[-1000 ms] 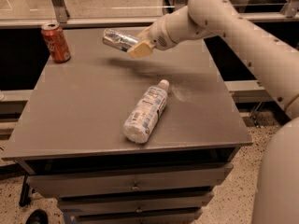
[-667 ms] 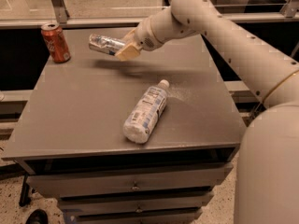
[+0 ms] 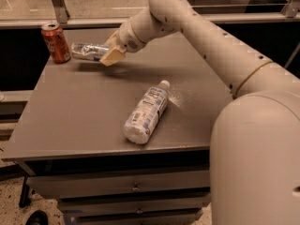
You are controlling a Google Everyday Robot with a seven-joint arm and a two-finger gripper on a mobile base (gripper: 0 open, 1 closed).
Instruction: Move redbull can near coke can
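claw (image 3: 106,56): at far left of worktop, closed around one end of the redbull can; a tan finger pad (image 3: 113,55) shows on the near side
redbull can (image 3: 86,51): lying sideways in the claw, free end pointing left toward the coke can, held just above the surface with its shadow on the worktop below
coke can (image 3: 55,42): upright at far-left corner of worktop, just beside the redbull can's free end; cannot tell if they touch
arm (image 3: 201,46): cream, reaches in from the right across the back of the worktop, wrist bent down to the claw
bottle (image 3: 146,112): clear plastic, white cap, lying on its side mid-worktop, cap toward far right, well apart from both cans
worktop (image 3: 79,111): grey, flat, square
drawers (image 3: 136,187): grey fronts under the front edge of the worktop
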